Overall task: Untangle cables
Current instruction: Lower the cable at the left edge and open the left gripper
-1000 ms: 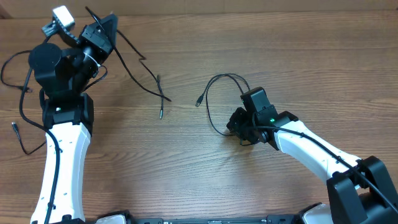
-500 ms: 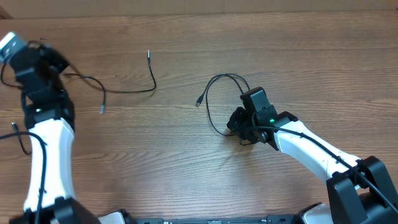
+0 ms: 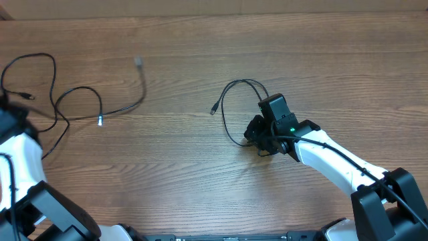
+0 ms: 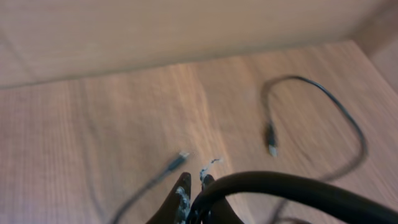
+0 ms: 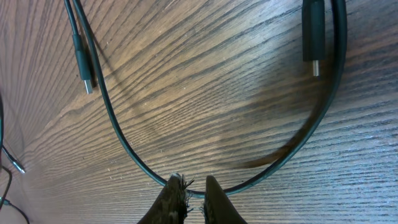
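Two thin black cables lie on the wooden table. The left cable sprawls in loose loops at the far left, with a silver-tipped plug near its middle. My left gripper does not show in the overhead view. In its wrist view the fingers stand together, shut, with a black cable held between them. A blurred cable and plug lie beyond. The right cable forms a loop at centre. My right gripper is shut on the lower arc of this cable.
The left arm's white link leans along the left edge. The held black cable rises from the left fingers, close to the camera. The right arm reaches in from the lower right. Two plugs lie ahead of the right fingers.
The left arm has swung left, out of the overhead view's upper corner. The left cable has been dragged leftward and now lies in loose loops. The right arm and its cable stayed still.
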{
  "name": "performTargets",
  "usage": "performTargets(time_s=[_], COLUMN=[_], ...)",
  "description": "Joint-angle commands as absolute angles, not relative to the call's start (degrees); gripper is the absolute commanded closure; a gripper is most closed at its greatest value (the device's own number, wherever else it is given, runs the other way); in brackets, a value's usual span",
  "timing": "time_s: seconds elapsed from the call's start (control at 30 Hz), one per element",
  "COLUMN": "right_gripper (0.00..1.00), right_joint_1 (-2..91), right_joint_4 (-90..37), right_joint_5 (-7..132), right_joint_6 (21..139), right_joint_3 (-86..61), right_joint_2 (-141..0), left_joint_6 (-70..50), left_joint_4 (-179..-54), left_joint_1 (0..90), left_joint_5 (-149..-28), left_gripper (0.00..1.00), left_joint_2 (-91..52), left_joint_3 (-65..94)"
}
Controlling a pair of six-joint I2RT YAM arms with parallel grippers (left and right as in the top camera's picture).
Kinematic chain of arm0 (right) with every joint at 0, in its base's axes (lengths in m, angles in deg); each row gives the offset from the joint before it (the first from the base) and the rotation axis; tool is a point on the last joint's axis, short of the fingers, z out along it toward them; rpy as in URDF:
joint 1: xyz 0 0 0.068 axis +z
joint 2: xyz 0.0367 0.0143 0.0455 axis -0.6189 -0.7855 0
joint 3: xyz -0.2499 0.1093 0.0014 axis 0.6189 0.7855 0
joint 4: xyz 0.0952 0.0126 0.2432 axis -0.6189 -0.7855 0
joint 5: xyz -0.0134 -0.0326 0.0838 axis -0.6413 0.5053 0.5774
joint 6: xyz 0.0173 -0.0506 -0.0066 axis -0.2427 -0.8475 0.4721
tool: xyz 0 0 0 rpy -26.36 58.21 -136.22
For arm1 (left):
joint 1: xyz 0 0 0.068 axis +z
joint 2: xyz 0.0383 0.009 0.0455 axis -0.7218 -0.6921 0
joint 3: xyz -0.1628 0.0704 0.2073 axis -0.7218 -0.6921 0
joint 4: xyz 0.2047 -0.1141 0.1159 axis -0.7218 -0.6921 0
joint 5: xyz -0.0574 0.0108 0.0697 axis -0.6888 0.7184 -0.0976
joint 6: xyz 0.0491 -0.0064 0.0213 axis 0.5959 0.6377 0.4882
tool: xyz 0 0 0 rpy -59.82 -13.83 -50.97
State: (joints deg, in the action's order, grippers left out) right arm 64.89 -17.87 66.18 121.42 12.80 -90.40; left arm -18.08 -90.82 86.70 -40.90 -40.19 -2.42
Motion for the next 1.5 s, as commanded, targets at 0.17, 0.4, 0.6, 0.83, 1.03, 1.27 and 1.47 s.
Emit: performTargets(time_s=[0.17,0.4,0.6,0.83,1.03,1.27,1.47], right_gripper=[0.90,0.90,0.90,0.90,0.90,0.89,0.89], right_joint_1=[65.19,65.19,65.19,65.19,65.19,65.19,65.19], right_joint_4=[-17.09,-17.09,-17.07,-17.04,-16.96,-17.28,-17.04], right_joint_5=[65.22,65.22,65.22,65.22,65.22,65.20,65.20], right_joint_6=[121.50,121.50,121.50,121.50,121.48,121.46,121.50], right_joint_3=[13.24,13.26,13.26,13.26,13.26,13.26,13.26], right_joint_2=[-90.53,-90.53,-90.53,-90.53,-90.53,-90.53,-90.53], left_joint_6=[-20.42,-25.69,-26.65,-21.75,-16.20,-10.26,-7.52], left_joint_4=[-90.97,-90.71,-91.25,-90.97,-89.51,-89.44,-89.92], left_joint_1=[91.22,91.13,89.78,82.04,72.27,66.44,66.30], left_joint_5=[-51.02,-62.45,-74.67,-80.40,-76.77,-69.36,-69.23], left_gripper=[0.71,0.37,0.47,0.96,0.96,0.94,0.94], left_joint_2=[-40.01,-40.01,-40.01,-40.65,-44.54,-51.55,-58.31], left_joint_3=[-2.46,-2.44,-2.44,-2.46,-2.46,-2.46,-2.46])
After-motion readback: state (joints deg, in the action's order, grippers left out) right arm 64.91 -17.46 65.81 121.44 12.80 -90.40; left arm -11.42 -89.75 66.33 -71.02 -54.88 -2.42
